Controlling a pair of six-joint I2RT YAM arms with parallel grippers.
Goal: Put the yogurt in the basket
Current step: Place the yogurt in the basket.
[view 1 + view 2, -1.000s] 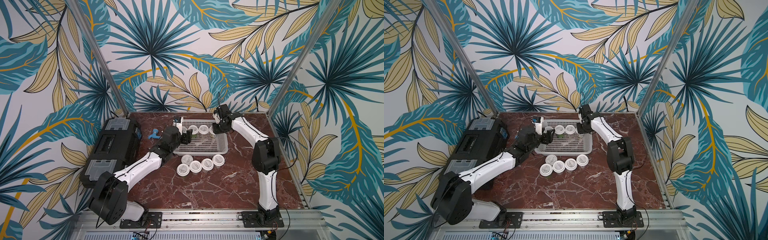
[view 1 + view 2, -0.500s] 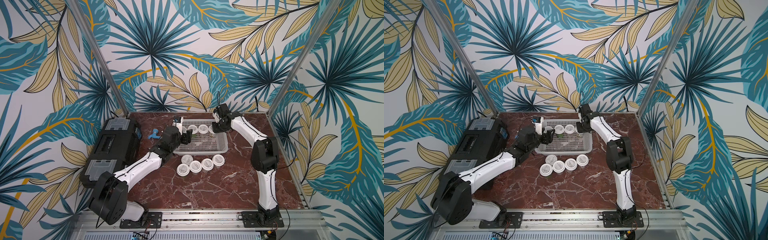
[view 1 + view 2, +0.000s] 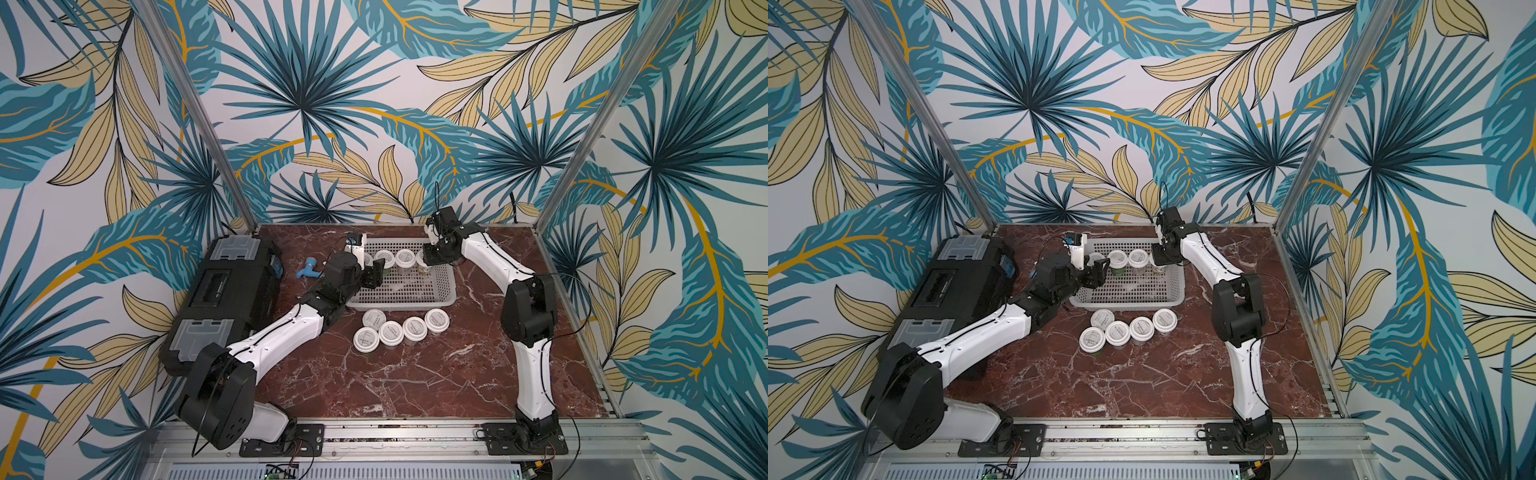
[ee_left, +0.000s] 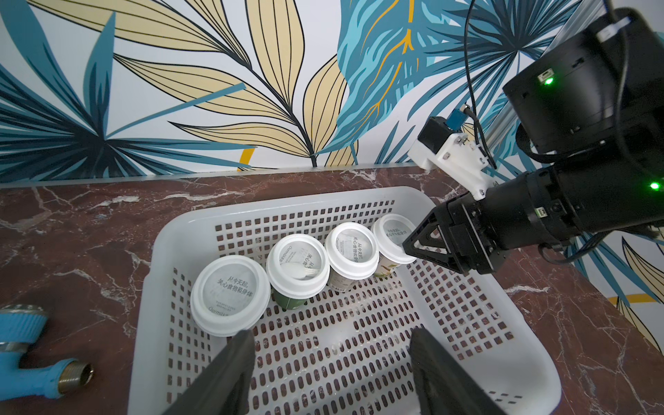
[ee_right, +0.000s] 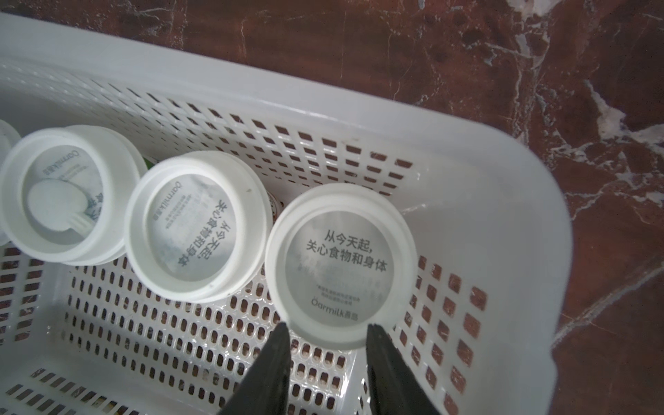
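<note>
Loose yogurt: five cups (image 3: 391,332) stand lids up on the desk (image 3: 415,386), bunched and touching, just in front of the near wall of the basket (image 3: 403,304).
Left end effector (image 4: 330,336): wide and empty, hanging over the bare basket floor in front of the packed row.
Packed yogurt: four cups (image 4: 354,251) line the basket's far wall, upright, lids touching or nearly so.
Right end effector (image 5: 326,336): narrow, with nothing between its fingers. The tips sit at the near rim of the end cup (image 5: 341,267) by the basket's corner. The wrist view does not settle whether they press on that lid or hover just off it.
Progress: four in, five to go.
Step in hand: probably fetching the next loose cup with the right arm.
Doing it well: rise clear of the near wall before swinging out, or the light basket may be dragged into the cluster. Take the outer cup (image 3: 366,337) nearest the right arm, since the middle ones leave no room for a finger. Come straight down, straddle the lid and close on the body below its rim. Squeezing the lid alone could slip. Start a second row in front of the first, and release low so the cup does not tip.
Right arm: best lifted straight up, so the end cup is not knocked.
</note>
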